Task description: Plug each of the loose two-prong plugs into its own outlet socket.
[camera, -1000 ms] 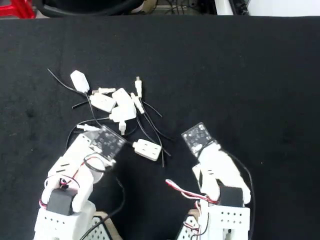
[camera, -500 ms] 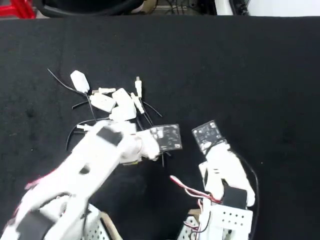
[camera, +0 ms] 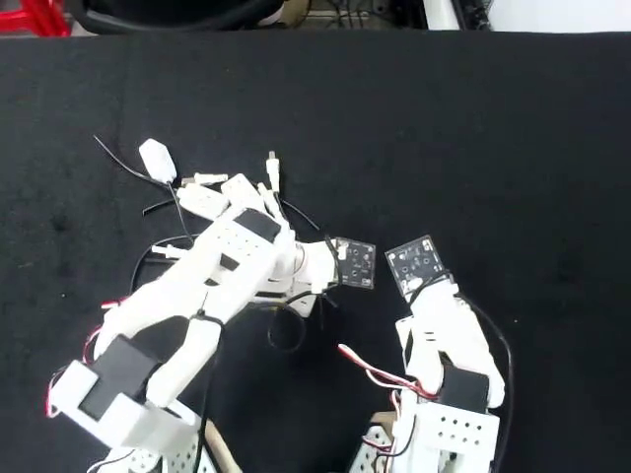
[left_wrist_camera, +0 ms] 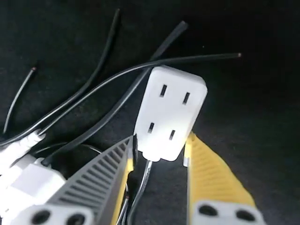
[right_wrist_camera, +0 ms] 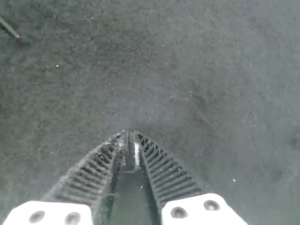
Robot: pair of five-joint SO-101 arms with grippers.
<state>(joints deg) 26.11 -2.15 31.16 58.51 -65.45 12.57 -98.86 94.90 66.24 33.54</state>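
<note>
The left gripper [left_wrist_camera: 161, 140] is part open around the white outlet socket [left_wrist_camera: 171, 110] at its cable end, with one finger on each side. The four slots of the socket face the wrist camera, and black wires [left_wrist_camera: 93, 89] lie beside it on the black cloth [camera: 493, 148]. The loose plugs [camera: 212, 192] lie in a heap near the left arm. The right gripper [right_wrist_camera: 130, 138] has its fingers pressed together over bare cloth.

No text, label, brand or number can be read. The left arm's circuit board [camera: 355, 263] and the right arm's circuit board [camera: 414, 262], at the centre of the high view, bear marks too small to read. The white outlet block [left_wrist_camera: 169, 112] has four slots in its face.
</note>
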